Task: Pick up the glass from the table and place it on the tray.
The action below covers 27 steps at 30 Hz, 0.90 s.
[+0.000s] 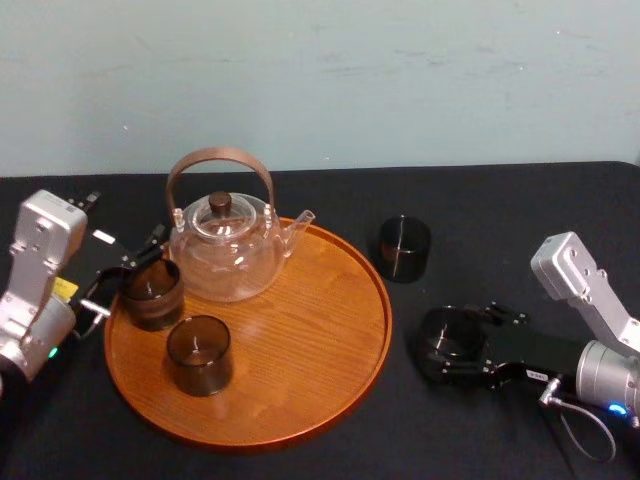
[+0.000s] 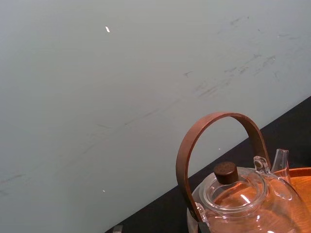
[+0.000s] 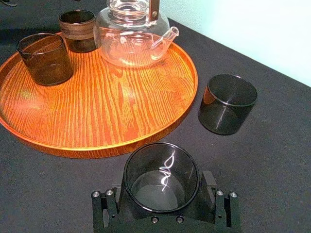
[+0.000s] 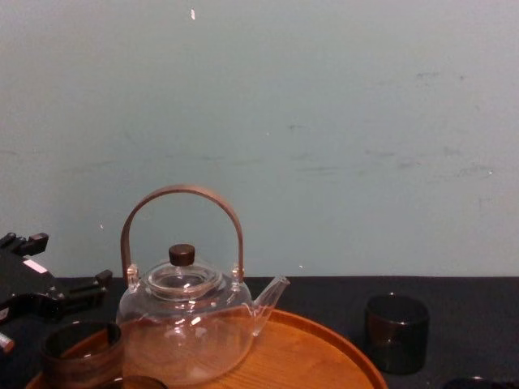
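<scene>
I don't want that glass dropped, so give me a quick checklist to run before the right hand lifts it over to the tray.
1. Grip: not yet. The right hand is still open around the smoky glass.
2. Glass upright on the table: ok.
3. Landing spot: ok. The right half of the tray is bare wood.
4. Path: ok. The other dark glass stands farther back, off the line.
5. Things on the tray: ok. The teapot, banded glass and plain glass sit at its back and left.
6. Left hand: ok, at the tray's left rim.
</scene>
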Tool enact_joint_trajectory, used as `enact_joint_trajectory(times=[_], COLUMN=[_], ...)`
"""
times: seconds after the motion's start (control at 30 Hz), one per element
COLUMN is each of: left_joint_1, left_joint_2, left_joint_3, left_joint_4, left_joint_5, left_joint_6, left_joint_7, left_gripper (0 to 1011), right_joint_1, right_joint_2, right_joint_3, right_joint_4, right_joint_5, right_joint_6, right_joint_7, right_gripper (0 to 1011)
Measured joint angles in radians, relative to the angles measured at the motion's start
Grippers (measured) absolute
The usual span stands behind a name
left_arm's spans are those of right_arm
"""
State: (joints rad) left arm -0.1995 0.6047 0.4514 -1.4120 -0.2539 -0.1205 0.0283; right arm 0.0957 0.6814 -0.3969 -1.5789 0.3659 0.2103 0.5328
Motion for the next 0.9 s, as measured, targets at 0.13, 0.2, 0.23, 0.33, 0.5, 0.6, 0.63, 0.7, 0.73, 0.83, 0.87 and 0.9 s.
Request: enact_joint_trajectory(times=[0.13, 0.2, 0.23, 0.33, 0.5, 0.6, 0.63, 0.7, 0.73, 0.83, 0.87, 0.9], left_joint_1=[0.000, 0.000, 0.000, 0.000, 0.000, 0.000, 0.000, 0.000, 0.000, 0.000, 0.000, 0.000], left_joint_2=[0.000, 0.000, 0.000, 0.000, 0.000, 0.000, 0.000, 0.000, 0.000, 0.000, 0.000, 0.000], left_joint_3=[0.000, 0.000, 0.000, 0.000, 0.000, 0.000, 0.000, 0.000, 0.000, 0.000, 0.000, 0.000], left_joint_4=[0.000, 0.000, 0.000, 0.000, 0.000, 0.000, 0.000, 0.000, 0.000, 0.000, 0.000, 0.000], left_joint_5=[0.000, 0.000, 0.000, 0.000, 0.000, 0.000, 0.000, 0.000, 0.000, 0.000, 0.000, 0.000], left_joint_6=[0.000, 0.000, 0.000, 0.000, 0.000, 0.000, 0.000, 0.000, 0.000, 0.000, 0.000, 0.000], left_joint_7=[0.000, 0.000, 0.000, 0.000, 0.000, 0.000, 0.000, 0.000, 0.000, 0.000, 0.000, 0.000], left_gripper=[1001, 1001, 1001, 1001, 1002, 1002, 1001, 1001, 1001, 1001, 1001, 1001], right_joint_1=[0.006, 0.007, 0.008, 0.008, 0.008, 0.008, 0.008, 0.008, 0.008, 0.007, 0.007, 0.007], right_joint_2=[-0.003, -0.004, -0.004, -0.004, -0.004, -0.003, -0.003, -0.003, -0.003, -0.003, -0.003, -0.003], right_joint_3=[-0.005, -0.008, -0.010, -0.009, -0.008, -0.008, -0.007, -0.007, -0.007, -0.007, -0.007, -0.007], right_joint_4=[0.003, 0.003, 0.003, 0.003, 0.003, 0.003, 0.003, 0.003, 0.003, 0.003, 0.003, 0.003], right_joint_5=[-0.003, -0.006, -0.008, -0.008, -0.008, -0.008, -0.007, -0.007, -0.007, -0.006, -0.006, -0.006], right_joint_6=[0.002, 0.002, 0.001, 0.001, 0.000, 0.000, 0.000, 0.000, 0.000, 0.000, 0.000, 0.000], right_joint_7=[0.000, 0.000, 0.000, 0.000, 0.000, 0.000, 0.001, 0.000, 0.000, 0.000, 0.000, 0.000], right_gripper=[1002, 1002, 1002, 1002, 1002, 967, 944, 913, 903, 903, 903, 903])
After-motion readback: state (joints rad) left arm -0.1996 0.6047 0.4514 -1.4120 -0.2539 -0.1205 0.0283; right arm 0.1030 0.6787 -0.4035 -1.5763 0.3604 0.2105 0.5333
